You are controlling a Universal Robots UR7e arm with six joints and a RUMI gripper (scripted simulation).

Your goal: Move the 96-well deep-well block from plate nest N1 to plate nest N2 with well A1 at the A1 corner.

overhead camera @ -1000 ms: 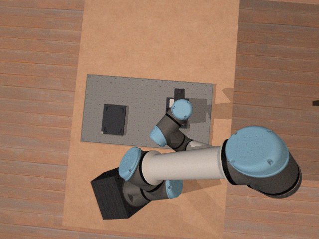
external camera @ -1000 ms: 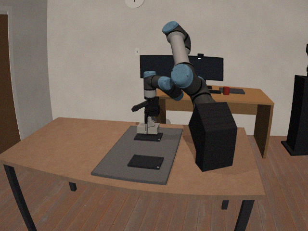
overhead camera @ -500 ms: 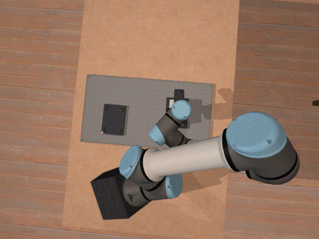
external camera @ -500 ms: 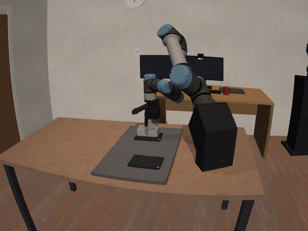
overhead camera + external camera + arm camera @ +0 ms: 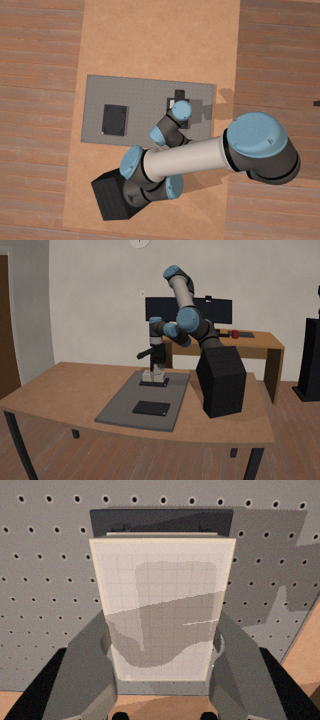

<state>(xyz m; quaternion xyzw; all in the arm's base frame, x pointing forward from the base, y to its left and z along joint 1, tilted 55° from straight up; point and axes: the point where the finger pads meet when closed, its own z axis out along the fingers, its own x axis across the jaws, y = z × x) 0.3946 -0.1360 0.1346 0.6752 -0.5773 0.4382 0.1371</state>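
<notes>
My gripper point(image 5: 161, 606) is shut on the white 96-well deep-well block point(image 5: 162, 607), one finger on each long side. In the exterior view the block point(image 5: 154, 376) is upright and level, right over the far black nest N2 point(image 5: 154, 382). I cannot tell whether the block touches the nest. In the wrist view only the nest's far edge point(image 5: 161, 520) shows beyond the block. From above, the wrist covers most of the block point(image 5: 171, 103). Nest N1 point(image 5: 115, 120) is empty, with a small white mark at one corner point(image 5: 102, 132). The block's cut corner is not visible.
Both nests sit on a grey perforated plate point(image 5: 147, 111) on the wooden table. The arm's black base pedestal point(image 5: 221, 380) stands at the table's right side. The forearm and elbow point(image 5: 255, 144) reach out past the table edge. A desk with a red mug point(image 5: 234, 334) stands behind.
</notes>
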